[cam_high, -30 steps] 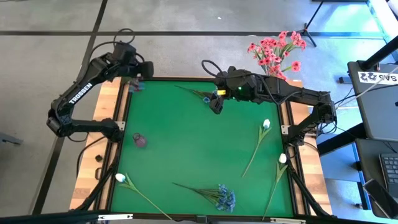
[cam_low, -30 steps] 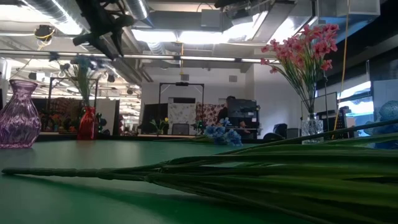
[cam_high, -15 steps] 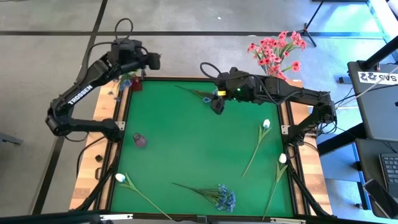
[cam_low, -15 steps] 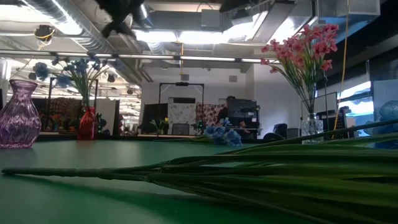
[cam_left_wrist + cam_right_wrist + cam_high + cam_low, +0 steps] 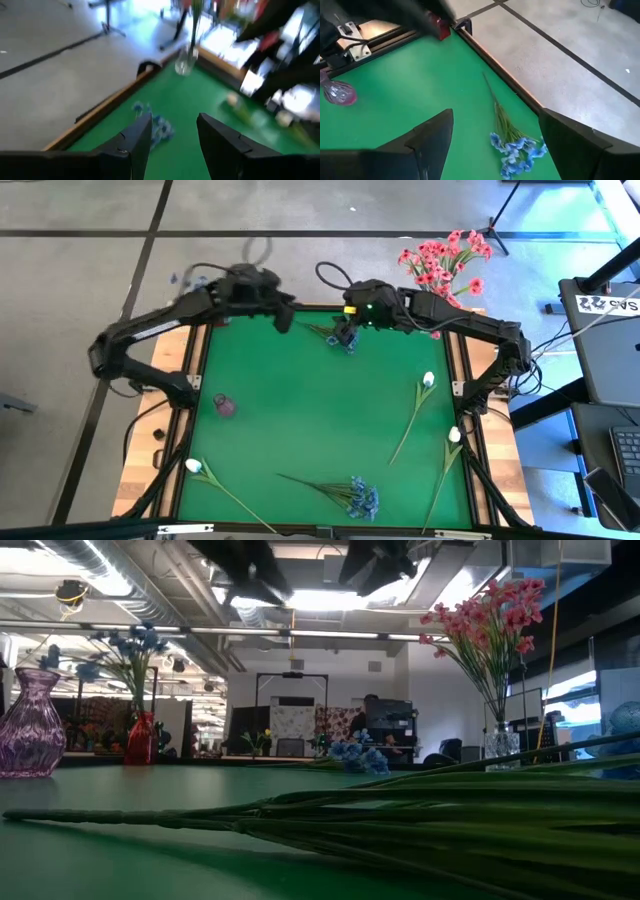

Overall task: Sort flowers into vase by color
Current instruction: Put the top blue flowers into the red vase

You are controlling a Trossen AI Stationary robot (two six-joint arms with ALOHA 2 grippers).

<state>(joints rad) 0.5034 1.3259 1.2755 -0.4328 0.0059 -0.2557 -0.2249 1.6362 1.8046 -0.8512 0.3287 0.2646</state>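
A blue-bloomed sprig (image 5: 328, 333) lies flat by the table's far edge, and also shows in the right wrist view (image 5: 516, 146) and the left wrist view (image 5: 152, 125). My right gripper (image 5: 348, 338) (image 5: 495, 115) hovers open high above it. My left gripper (image 5: 285, 320) (image 5: 172, 122) is open in the air to the sprig's left. A red vase (image 5: 140, 737) at the far-left corner holds blue flowers (image 5: 125, 645). The purple vase (image 5: 225, 404) stands near the left edge. A clear vase (image 5: 497, 745) holds pink flowers (image 5: 445, 265).
Two white buds (image 5: 428, 380) (image 5: 455, 435) lie on the table's right side, and a third (image 5: 193, 466) by the near-left corner. Another blue sprig (image 5: 355, 495) lies at the near edge. The green middle of the table (image 5: 310, 410) is bare.
My left gripper has left the red vase at the far-left corner and swung along the far edge toward the table's right, toward the blue sprig. The blue flowers stay standing in the red vase. My right gripper has edged slightly toward the far edge.
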